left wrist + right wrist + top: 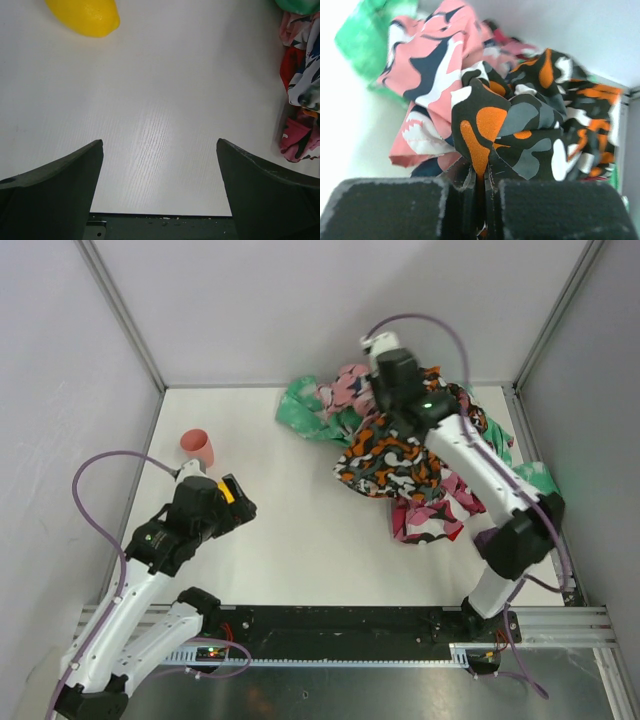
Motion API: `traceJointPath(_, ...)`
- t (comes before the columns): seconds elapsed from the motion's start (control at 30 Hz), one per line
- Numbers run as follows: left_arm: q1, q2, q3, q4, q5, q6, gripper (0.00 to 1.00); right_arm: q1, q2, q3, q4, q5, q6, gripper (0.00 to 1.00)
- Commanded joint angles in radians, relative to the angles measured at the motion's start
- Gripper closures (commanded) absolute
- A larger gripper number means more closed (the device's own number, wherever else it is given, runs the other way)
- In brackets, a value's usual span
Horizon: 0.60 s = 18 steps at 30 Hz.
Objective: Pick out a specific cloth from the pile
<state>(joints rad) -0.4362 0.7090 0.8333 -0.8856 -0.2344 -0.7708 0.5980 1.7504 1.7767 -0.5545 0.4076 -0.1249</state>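
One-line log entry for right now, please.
right fingers: shut on camouflage cloth | cloth: on the pile | left fingers: open over table, holding nothing

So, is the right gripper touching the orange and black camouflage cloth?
Touching. In the right wrist view, the right gripper is shut on a fold of the camouflage cloth, and the fabric runs down into the closed jaws.

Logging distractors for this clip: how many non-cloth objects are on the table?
2. A pink cup stands far left on the table; a yellow lemon-like object lies ahead of the left gripper, seen in its wrist view. More may be hidden under the pile.
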Motion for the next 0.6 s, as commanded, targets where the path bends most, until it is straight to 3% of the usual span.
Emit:
traceJointPath(0.0, 0.004, 0.036, 0.057, 0.028, -0.029, -0.015, 0.00, -0.185, -0.127, 0.004, -0.002, -0.046, 0.053, 1.00)
traceJointPath(0.17, 0.005, 0.090, 0.077, 0.067, -0.010, -0.009, 0.00, -0.517, -0.248, -0.189, 0.038, -0.291, 0.227, 1.00)
traceJointPath(0.3, 0.004, 0.141, 0.094, 0.116, 0.040, 0.015, 0.00, -0.696, -0.208, -0.340, 0.034, -0.333, 0.314, 1.00)
traceJointPath(0.57, -0.005, 0.304, 0.078, 0.387, 0.309, 0.116, 0.00, -0.771, 0.040, -0.392, -0.022, -0.323, 0.388, 1.00)
